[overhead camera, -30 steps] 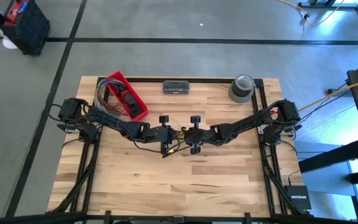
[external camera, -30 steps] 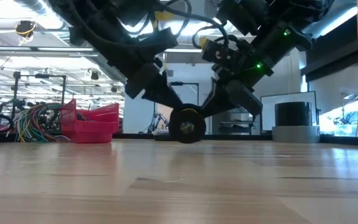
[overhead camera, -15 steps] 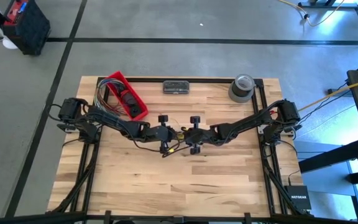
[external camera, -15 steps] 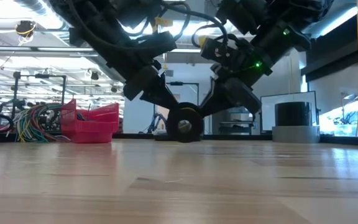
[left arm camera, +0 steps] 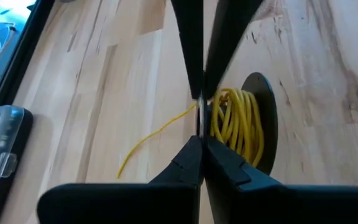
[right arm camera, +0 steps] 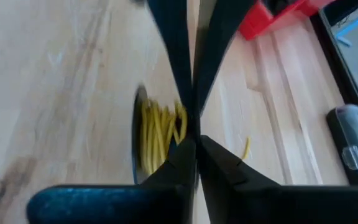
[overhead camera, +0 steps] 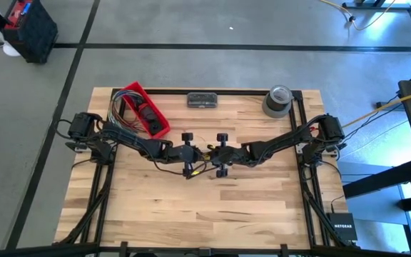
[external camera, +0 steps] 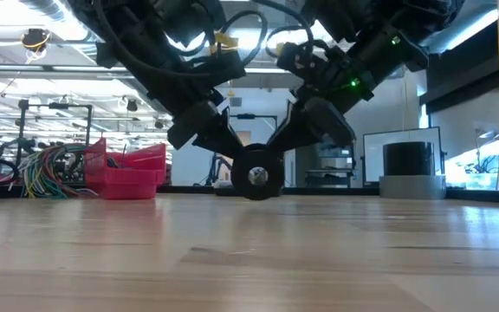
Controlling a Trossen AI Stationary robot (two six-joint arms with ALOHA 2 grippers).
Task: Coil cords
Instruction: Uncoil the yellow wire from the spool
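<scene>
A: Going left to right, what's at the far left of the surface (overhead camera: 141,207)?

B: The red bin (overhead camera: 145,108) with its bundle of multicoloured wires (external camera: 46,170), well apart from the work. The left gripper (overhead camera: 188,153) sits at mid-surface, its fingers pressed together on the yellow cord (left arm camera: 236,121) beside a small black spool (external camera: 257,177).

A: Anything different from a second ago?

B: The spool has edged slightly toward the right arm's side and both wrists have shifted a touch and tilted (a small turn, I judge). That suggests winding is under way: most of the cord lies wrapped on the spool, with one loose tail (left arm camera: 157,135) hanging above the wood.

A: And the right gripper (overhead camera: 221,153)?

B: Just beside the left one, fingers closed together at the coil.

A: Room to move?

B: Bare wood toward the near edge. The grey case (overhead camera: 203,100) and tape roll (overhead camera: 277,101) sit at the far edge, clear of both arms.
</scene>
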